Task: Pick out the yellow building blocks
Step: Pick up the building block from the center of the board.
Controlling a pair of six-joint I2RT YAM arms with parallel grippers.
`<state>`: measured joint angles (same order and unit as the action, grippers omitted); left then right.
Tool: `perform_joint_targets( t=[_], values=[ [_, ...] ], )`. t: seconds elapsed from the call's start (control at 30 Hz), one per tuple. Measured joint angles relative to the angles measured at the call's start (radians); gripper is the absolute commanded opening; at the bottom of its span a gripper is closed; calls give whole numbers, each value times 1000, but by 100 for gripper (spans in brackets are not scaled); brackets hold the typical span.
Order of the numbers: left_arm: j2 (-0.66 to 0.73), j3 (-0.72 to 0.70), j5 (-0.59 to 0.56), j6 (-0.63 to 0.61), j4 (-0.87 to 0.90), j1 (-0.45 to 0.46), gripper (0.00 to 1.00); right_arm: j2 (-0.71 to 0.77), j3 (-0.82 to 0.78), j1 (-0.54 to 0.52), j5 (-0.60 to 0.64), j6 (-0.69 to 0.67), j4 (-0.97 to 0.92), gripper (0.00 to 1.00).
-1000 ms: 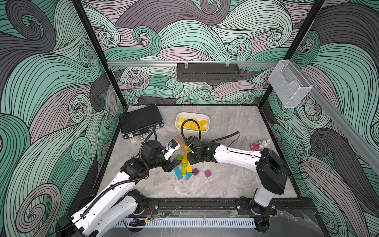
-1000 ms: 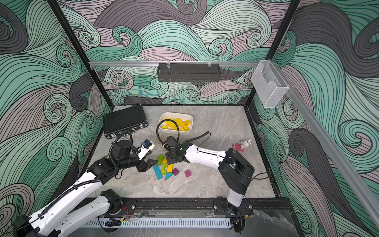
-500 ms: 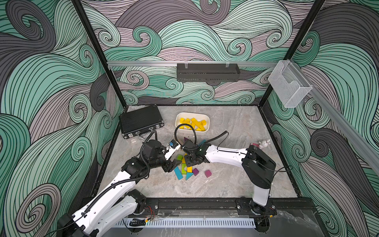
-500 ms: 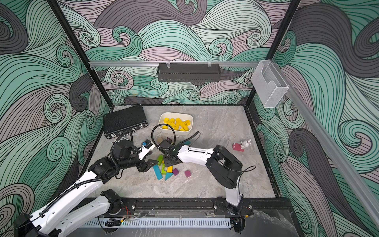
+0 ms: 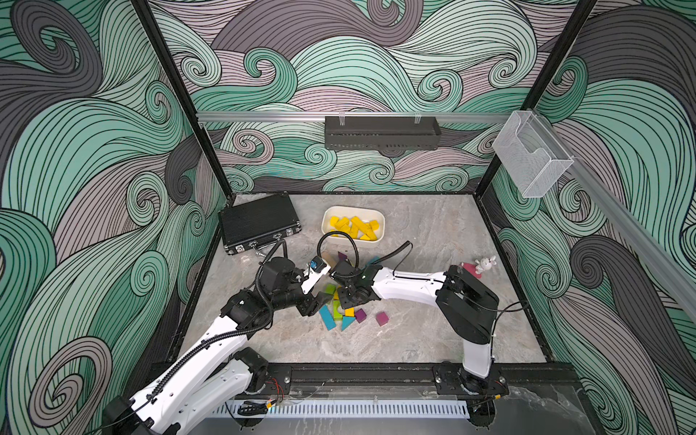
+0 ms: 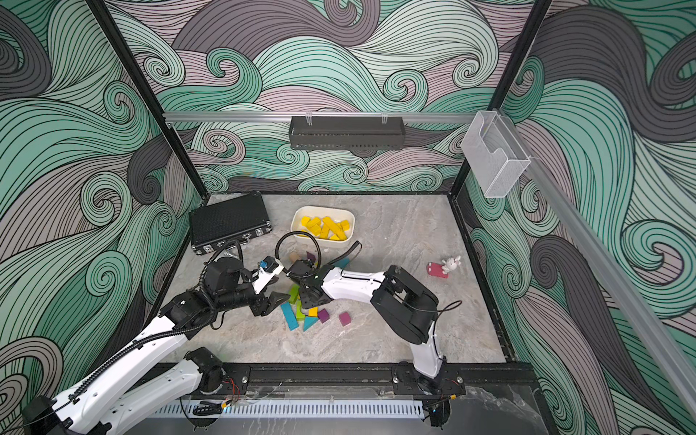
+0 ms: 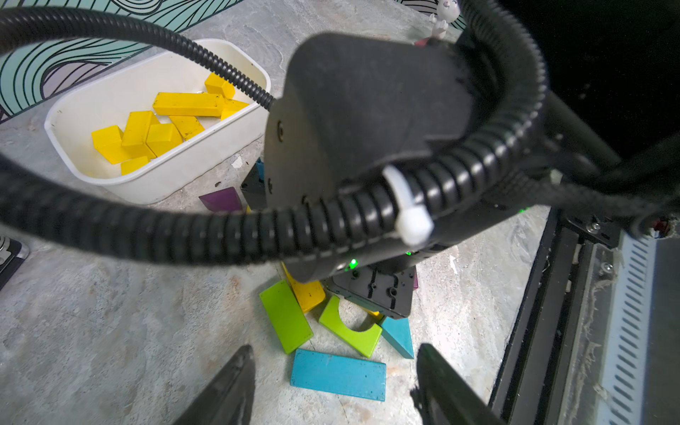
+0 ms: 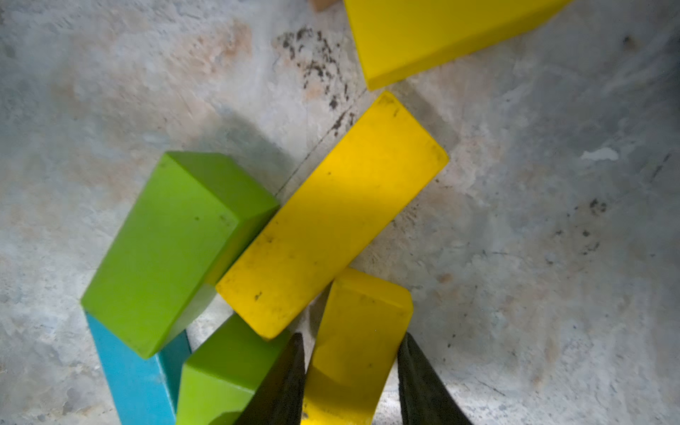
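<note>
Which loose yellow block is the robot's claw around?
The short yellow block between the right gripper's tips; the longer yellow bar beside it lies flat outside them.

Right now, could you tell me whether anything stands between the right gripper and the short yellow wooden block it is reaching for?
Nothing visible does. The right gripper straddles the short yellow wooden block, one finger on each side. A longer yellow wooden bar lies just beyond it, and a lime-green block sits beside one finger.

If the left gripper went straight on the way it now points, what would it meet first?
Probably the blue bar just ahead of the left gripper's open jaws, though depth is unclear.
</note>
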<state>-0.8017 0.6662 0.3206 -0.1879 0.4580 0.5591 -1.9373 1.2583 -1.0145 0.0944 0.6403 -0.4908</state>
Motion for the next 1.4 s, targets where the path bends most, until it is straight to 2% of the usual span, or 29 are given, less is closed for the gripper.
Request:
perform_joint_targets(
  t=[0.2, 0.6, 0.9, 1.1, 1.4],
  values=[
    [3, 0, -5, -1, 1, 0, 69, -39, 37, 2, 17, -2, -7, 38],
    [8, 0, -23, -4, 2, 0, 69, -46, 63, 4, 30, -9, -15, 23],
    [35, 2, -124, 30, -34, 0, 73, 153, 42, 18, 57, -85, 13, 22],
    [-34, 55, -174, 51, -94, -2, 75, 206, 69, 111, 48, -171, 25, 22],
    [-335, 250, -186, 64, -218, -10, 75, 105, 256, 344, -40, -283, 57, 23]
  ],
)
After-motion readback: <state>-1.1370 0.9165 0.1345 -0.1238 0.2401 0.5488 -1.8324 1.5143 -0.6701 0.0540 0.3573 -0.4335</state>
